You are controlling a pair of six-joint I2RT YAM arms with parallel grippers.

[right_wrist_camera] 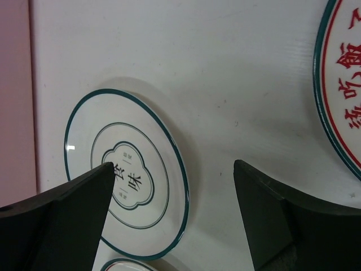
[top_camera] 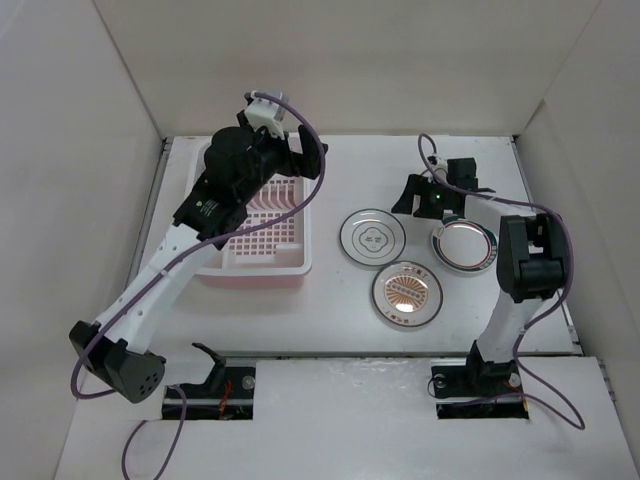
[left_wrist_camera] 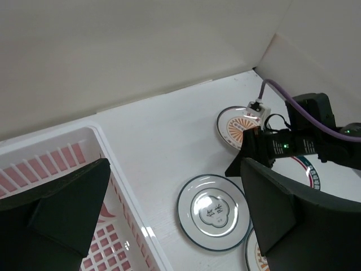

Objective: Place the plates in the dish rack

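The pale pink dish rack (top_camera: 228, 262) stands at the left; its rim shows in the left wrist view (left_wrist_camera: 121, 169). My left gripper (top_camera: 308, 165) hangs open and empty over its far right corner (left_wrist_camera: 175, 195). On the table lie a white plate with grey rings (top_camera: 372, 240), an orange sunburst plate (top_camera: 407, 294) and a pale plate with a coloured rim (top_camera: 463, 245). A second orange plate (left_wrist_camera: 232, 127) lies behind the right gripper. My right gripper (top_camera: 425, 203) is open and empty, low beside the white plate (right_wrist_camera: 127, 195), its own midpoint (right_wrist_camera: 172, 169) over that plate's edge.
White walls close the table at the back and both sides. The right arm's purple cable (left_wrist_camera: 282, 93) loops above the plates. A reddish curved edge (left_wrist_camera: 106, 212) shows inside the rack; I cannot tell what it is. A plate with red characters (right_wrist_camera: 344, 84) lies at the right wrist view's edge.
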